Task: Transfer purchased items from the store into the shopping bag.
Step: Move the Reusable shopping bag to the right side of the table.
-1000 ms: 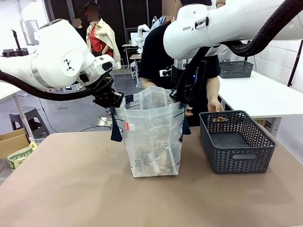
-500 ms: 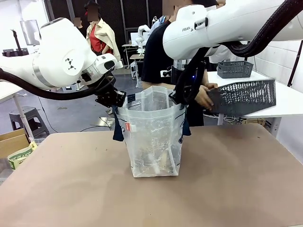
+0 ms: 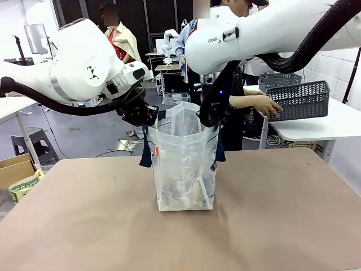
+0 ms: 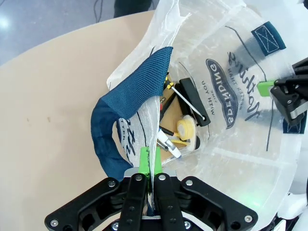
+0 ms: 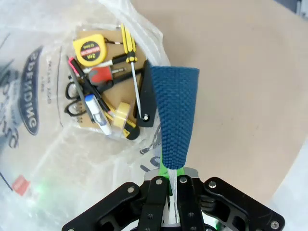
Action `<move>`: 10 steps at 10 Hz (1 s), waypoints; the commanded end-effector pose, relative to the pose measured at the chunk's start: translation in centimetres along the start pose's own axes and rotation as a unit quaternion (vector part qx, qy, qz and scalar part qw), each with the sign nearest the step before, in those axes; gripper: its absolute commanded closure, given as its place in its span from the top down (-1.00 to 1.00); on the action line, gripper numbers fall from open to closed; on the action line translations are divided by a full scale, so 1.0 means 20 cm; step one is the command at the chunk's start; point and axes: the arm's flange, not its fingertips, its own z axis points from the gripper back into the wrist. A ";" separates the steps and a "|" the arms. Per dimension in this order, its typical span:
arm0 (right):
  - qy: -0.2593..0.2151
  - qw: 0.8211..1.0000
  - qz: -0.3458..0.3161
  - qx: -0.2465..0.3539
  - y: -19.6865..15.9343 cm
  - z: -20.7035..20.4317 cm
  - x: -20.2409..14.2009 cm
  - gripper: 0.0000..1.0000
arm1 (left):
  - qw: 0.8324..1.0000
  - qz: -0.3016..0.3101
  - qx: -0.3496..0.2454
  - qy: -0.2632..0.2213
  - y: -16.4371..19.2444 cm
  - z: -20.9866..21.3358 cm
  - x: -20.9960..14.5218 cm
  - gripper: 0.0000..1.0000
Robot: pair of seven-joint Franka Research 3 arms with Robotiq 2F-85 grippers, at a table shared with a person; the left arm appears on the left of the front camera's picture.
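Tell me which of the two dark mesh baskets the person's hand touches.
The nearer basket, at the right: the person's hand holds its left end. The other basket stands behind it, partly hidden, untouched.

Bright, even indoor light; sharp front view, wide-angle wrist views.
The translucent clear plastic shopping bag (image 3: 183, 164) casts only a faint soft shadow on the matte tan tabletop (image 3: 84, 226). In both wrist views the plastic flares white near the frame edges, a small green glow tints it, and the table's edge looks bowed.
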 end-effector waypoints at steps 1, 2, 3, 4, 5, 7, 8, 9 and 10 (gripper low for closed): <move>-0.002 0.999 -0.027 -0.017 0.04 0.01 0.05 -1.00 | 0.999 0.046 0.007 0.014 -0.05 -0.02 0.06 -1.00; 0.000 1.000 0.000 0.000 0.00 0.00 0.00 -1.00 | 1.000 0.000 0.000 0.000 0.00 0.00 0.00 -1.00; 0.000 1.000 0.000 0.000 0.00 0.00 0.00 -1.00 | 1.000 0.000 0.000 0.000 0.00 0.00 0.00 -1.00; 0.000 1.000 0.000 0.000 0.00 0.00 0.00 -1.00 | 1.000 0.000 0.000 0.000 0.00 0.00 0.00 -1.00; -0.002 1.000 -0.010 -0.001 0.03 0.00 0.02 -1.00 | 1.000 0.000 0.000 0.000 0.00 0.00 0.00 -1.00; -0.039 0.997 -0.067 -0.002 0.05 0.01 0.05 -1.00 | 1.000 0.011 -0.008 0.005 -0.04 -0.02 0.05 -1.00; -0.048 0.996 -0.079 0.007 0.06 0.00 0.08 -1.00 | 1.000 0.015 -0.013 0.004 -0.05 -0.03 0.07 -1.00; -0.053 0.995 -0.085 0.002 0.08 -0.01 0.09 -1.00 | 1.000 0.025 -0.007 0.005 -0.06 -0.05 0.08 -1.00; -0.054 0.995 -0.089 0.007 0.11 -0.02 0.10 -1.00 | 0.999 0.051 -0.006 0.012 -0.08 -0.06 0.10 -1.00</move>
